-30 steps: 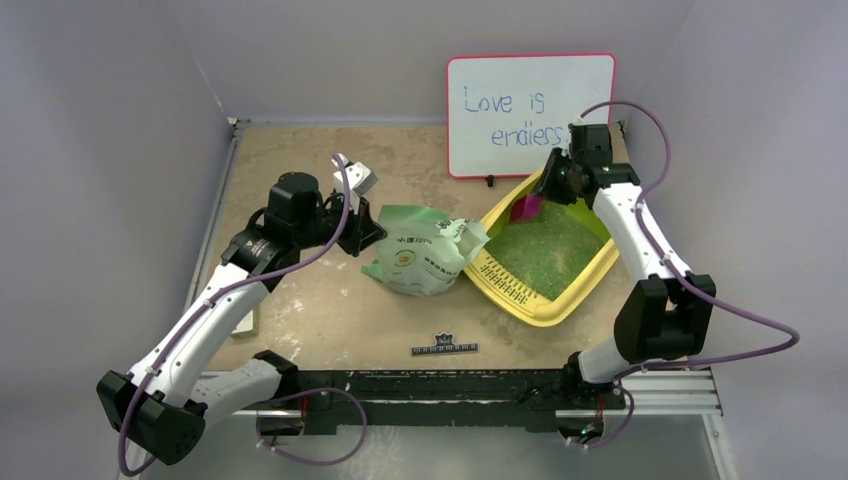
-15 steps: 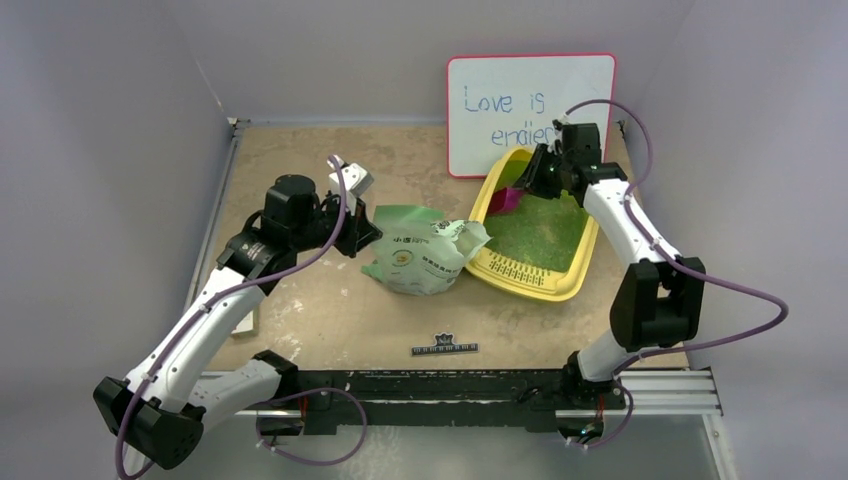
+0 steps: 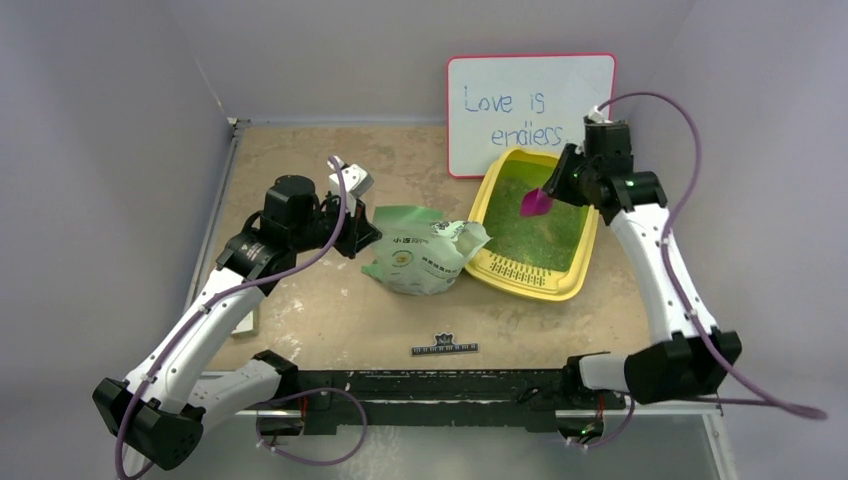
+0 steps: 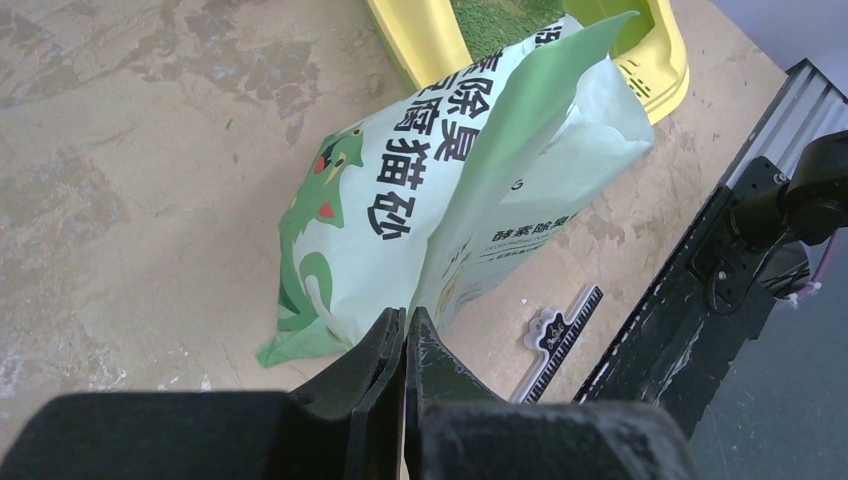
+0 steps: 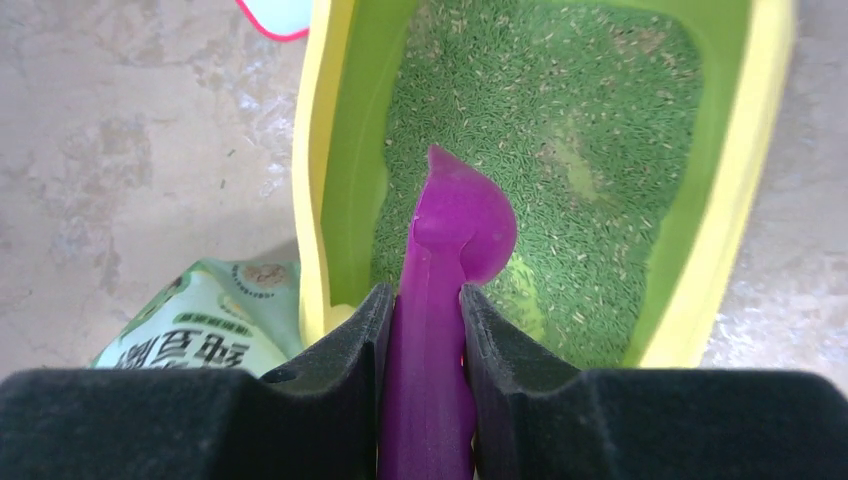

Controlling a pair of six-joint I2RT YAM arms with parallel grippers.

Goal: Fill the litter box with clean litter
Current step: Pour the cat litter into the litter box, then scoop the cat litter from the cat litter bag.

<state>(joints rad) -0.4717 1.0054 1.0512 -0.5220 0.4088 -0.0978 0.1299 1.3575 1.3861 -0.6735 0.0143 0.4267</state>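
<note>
Right gripper [image 5: 425, 300] clenched on a magenta plastic scoop [image 5: 458, 225]
Its bowl hung over fine green granules [image 5: 600, 150] in the shallow yellow plastic tray [image 5: 315, 150] at the bench's [image 3: 320, 300] far right corner; left gripper [image 4: 405, 330], jaws pressed together, touched a pale green printed bag [image 4: 400, 200]

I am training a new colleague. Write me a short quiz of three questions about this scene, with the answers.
1. True or false: the right tool is closed on the handle of the magenta scoop.
2. What lies inside the litter box? A) brown pellets B) green litter C) water
3. Fill in the missing word: the left tool is shut on a fold of the pale green ____ that lies beside the box.

Key: 1 true; 2 B; 3 bag.
</note>
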